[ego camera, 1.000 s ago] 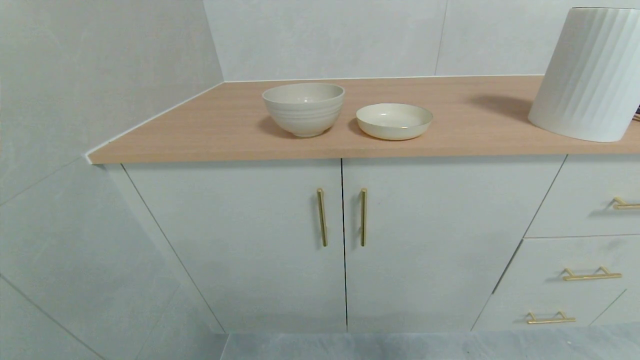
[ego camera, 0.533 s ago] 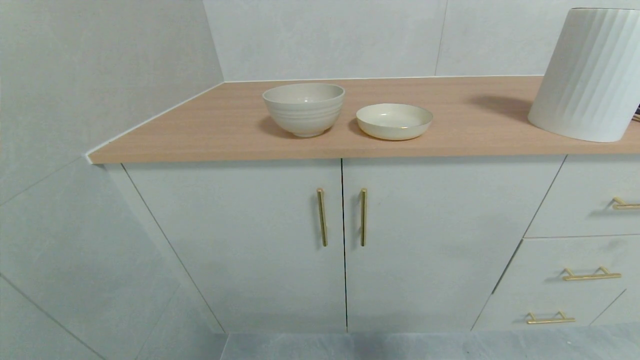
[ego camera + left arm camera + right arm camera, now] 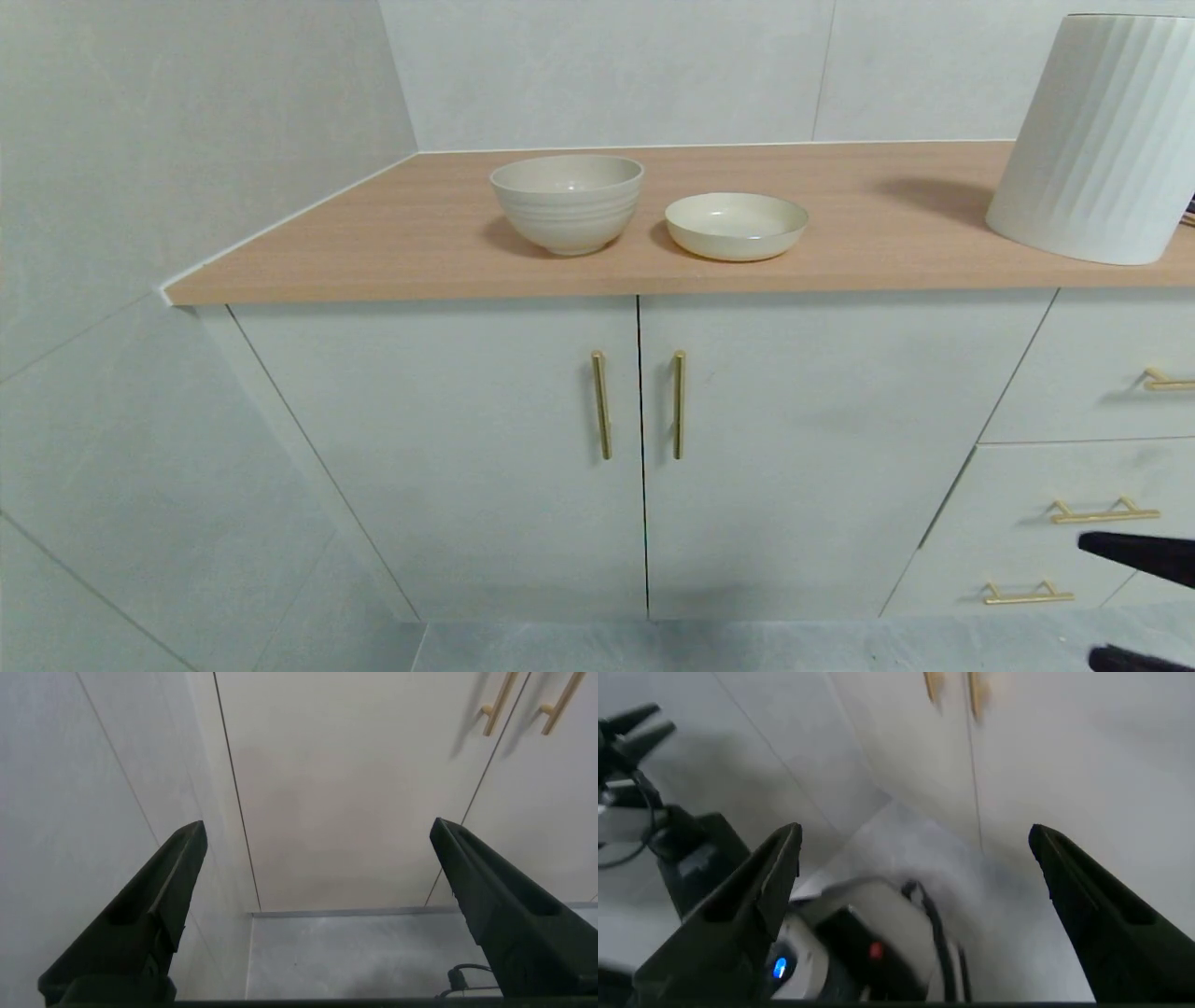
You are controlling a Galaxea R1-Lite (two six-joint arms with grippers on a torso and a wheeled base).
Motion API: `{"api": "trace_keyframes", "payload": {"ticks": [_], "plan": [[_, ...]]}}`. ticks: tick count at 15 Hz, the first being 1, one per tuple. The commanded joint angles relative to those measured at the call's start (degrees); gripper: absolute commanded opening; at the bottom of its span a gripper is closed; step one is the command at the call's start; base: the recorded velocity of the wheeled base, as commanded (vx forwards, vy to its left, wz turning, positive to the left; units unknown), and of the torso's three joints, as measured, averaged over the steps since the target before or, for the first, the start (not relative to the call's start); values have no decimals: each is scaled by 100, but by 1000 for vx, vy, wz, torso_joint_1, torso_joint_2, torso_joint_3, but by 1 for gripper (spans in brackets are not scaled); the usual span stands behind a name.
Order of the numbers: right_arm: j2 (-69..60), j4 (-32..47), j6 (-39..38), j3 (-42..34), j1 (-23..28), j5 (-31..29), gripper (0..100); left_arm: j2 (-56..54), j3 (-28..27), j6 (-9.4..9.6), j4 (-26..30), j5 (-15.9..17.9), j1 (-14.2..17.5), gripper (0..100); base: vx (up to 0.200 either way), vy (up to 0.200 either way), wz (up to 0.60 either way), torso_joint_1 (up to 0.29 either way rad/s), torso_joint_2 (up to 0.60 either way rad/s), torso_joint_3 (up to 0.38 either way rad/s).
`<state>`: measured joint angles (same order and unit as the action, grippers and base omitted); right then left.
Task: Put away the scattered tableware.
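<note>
Two pieces of tableware are sitting on the wooden counter [image 3: 373,252] in the head view: a deep ribbed bowl [image 3: 567,201] and, just beside it toward the robot's right without touching, a shallow dish [image 3: 736,225]. Both are standing upright above the closed double doors [image 3: 467,448] with their two gold handles [image 3: 602,404]. A tall white ribbed container [image 3: 1092,140] is standing farther right on the counter, its right side being cut off by the frame edge. The right gripper [image 3: 1088,599] is poking in at the lower right corner of the head view, in front of the drawers [image 3: 1074,467]. Just the ends of its two black fingers [image 3: 1144,555] are showing, the rest being cut off, and they are standing well apart with nothing between them. The right wrist view is agreeing, with the right gripper [image 3: 915,833] spreading wide and empty, while the cabinet front beyond it is proving hard to make out in detail. The left wrist view is giving the left gripper [image 3: 318,831] with its fingers [image 3: 140,924] likewise spreading wide and gripping nothing. It is hanging low before the cabinet's left door [image 3: 355,784], where that door is meeting the grey floor [image 3: 346,952], and the gold handles [image 3: 523,700] are being clipped at the picture's edge
</note>
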<state>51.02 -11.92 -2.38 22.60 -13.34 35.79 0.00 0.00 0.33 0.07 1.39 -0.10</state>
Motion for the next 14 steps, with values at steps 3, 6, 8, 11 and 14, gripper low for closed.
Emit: {"api": "trace_keyframes", "payload": {"ticks": [3, 6, 8, 11, 14], "plan": [[3098, -1937, -211, 746, -987, -99, 100, 0, 0, -7, 1, 2, 1, 100, 0, 0, 0, 0, 0, 0], [3793, -1972, -1089, 1502, -1365, -90, 100, 0, 0, -7, 1, 2, 1, 100, 0, 0, 0, 0, 0, 0], [4153, -1998, -1116, 1739, -1549, -90, 100, 0, 0, -7, 1, 2, 1, 100, 0, 0, 0, 0, 0, 0], [4566, -2016, -1107, 2161, -1646, -99, 100, 0, 0, -7, 1, 2, 1, 100, 0, 0, 0, 0, 0, 0], [5287, -2728, -1151, 2345, -1646, -380, 100, 0, 0, 2, 1, 2, 1, 100, 0, 0, 0, 0, 0, 0]]}}
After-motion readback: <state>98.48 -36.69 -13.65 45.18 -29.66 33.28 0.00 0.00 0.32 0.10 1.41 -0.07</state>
